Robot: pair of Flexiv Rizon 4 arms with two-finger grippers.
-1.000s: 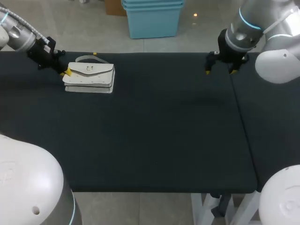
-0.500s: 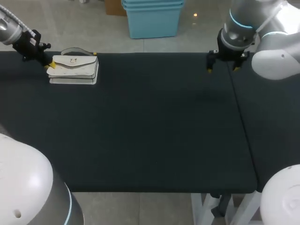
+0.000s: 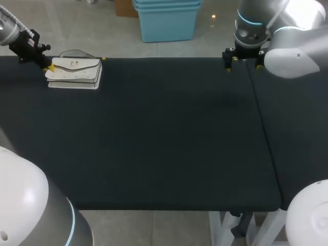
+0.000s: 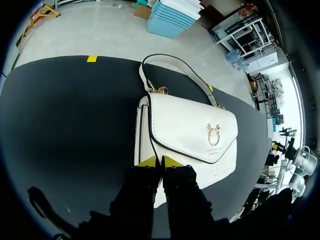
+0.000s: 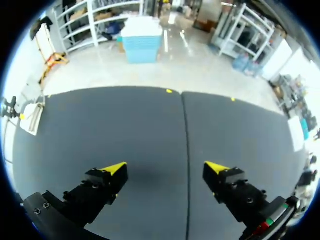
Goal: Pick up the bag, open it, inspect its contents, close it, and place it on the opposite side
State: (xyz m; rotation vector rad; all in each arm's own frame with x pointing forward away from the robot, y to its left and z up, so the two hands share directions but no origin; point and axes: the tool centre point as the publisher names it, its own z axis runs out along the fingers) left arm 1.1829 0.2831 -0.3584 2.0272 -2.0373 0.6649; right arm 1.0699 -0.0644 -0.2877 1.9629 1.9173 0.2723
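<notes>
White bag [image 4: 190, 132] lies flat, my left gripper [image 4: 160, 161] pinching its end, probably to steer it; right gripper [image 5: 165, 170] hangs spread.

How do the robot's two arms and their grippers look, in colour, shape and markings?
The left arm and the right arm have rounded silver-grey shells. The right arm carries a thin cyan ring. A ribbed grey cable runs along the left arm. The left gripper and the right gripper are black and blocky, each with two fingers ending in bright yellow wedge-shaped tips.
</notes>
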